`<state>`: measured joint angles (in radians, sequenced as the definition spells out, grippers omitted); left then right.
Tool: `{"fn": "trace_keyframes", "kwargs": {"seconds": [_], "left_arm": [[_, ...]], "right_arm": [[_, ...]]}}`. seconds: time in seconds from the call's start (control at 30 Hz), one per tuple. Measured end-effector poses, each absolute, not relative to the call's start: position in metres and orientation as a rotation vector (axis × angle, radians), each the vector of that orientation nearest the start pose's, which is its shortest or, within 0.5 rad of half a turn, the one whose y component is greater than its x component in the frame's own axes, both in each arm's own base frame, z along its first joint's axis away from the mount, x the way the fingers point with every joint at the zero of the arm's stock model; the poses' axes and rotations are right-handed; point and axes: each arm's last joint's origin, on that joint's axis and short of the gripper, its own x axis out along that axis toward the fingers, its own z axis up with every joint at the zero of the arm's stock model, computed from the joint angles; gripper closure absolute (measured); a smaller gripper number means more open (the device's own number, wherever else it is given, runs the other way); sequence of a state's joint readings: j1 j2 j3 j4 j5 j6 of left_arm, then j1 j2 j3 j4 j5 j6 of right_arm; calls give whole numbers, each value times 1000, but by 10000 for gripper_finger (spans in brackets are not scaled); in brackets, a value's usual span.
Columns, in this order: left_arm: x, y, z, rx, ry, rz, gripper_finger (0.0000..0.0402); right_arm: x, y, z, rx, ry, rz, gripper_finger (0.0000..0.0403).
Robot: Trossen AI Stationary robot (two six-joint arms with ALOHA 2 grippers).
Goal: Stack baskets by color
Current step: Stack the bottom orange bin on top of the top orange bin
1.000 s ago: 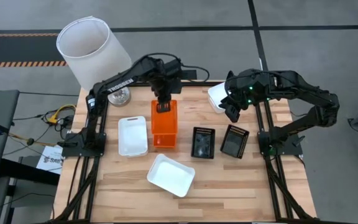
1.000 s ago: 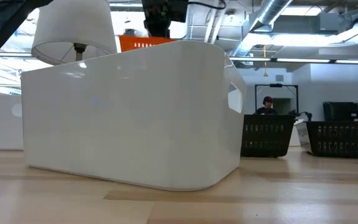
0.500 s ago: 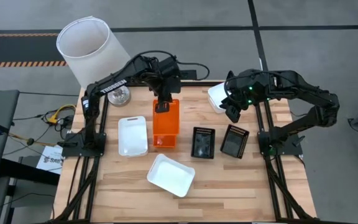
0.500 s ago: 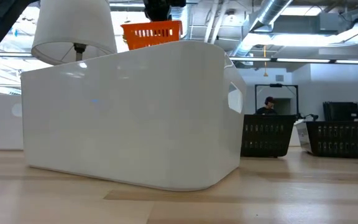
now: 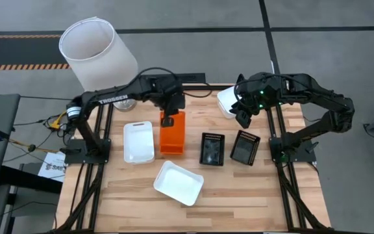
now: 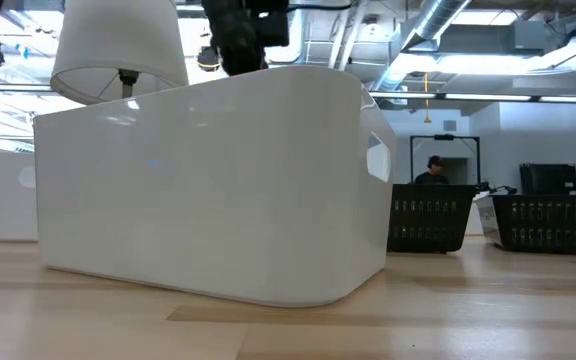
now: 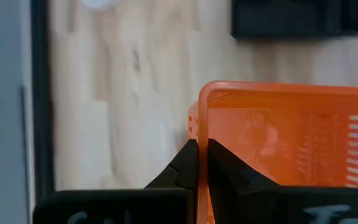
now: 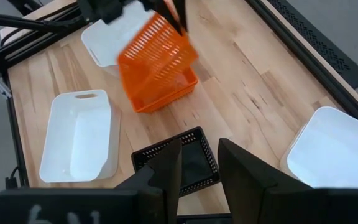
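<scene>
Clenched on the end wall of an orange basket (image 7: 291, 146), my left gripper (image 7: 202, 163) carries it tilted above the orange basket on the table (image 8: 166, 93), beside the white basket (image 5: 139, 141). I'd level it and line up the walls before lowering. Right gripper (image 8: 197, 163) waits released over the black basket (image 8: 182, 158). How many oranges are nested below is hidden from me.

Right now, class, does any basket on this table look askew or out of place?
Yes. The orange slotted plastic basket hangs tilted above another orange basket on the wooden table, pinched by one wall in the left gripper. The white solid-walled basket nearest the front edge lies crooked to the table's edges.
</scene>
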<state>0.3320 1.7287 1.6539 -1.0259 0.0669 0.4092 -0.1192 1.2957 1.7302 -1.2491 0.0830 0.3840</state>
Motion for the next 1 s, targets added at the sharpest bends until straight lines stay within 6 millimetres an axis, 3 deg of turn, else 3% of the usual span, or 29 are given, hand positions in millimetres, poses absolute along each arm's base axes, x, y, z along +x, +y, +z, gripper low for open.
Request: {"fn": "trace_keyframes", "kwargs": {"seconds": [0.27, 0.77, 1.0], "left_arm": [[336, 114, 283, 106, 1136, -18, 401], [334, 112, 272, 94, 1144, -114, 401], [334, 111, 272, 111, 1126, -170, 379]], "right_arm": [[210, -27, 445, 383, 767, -348, 275], [210, -27, 445, 385, 763, -348, 276], [210, -27, 445, 384, 764, -347, 276]]}}
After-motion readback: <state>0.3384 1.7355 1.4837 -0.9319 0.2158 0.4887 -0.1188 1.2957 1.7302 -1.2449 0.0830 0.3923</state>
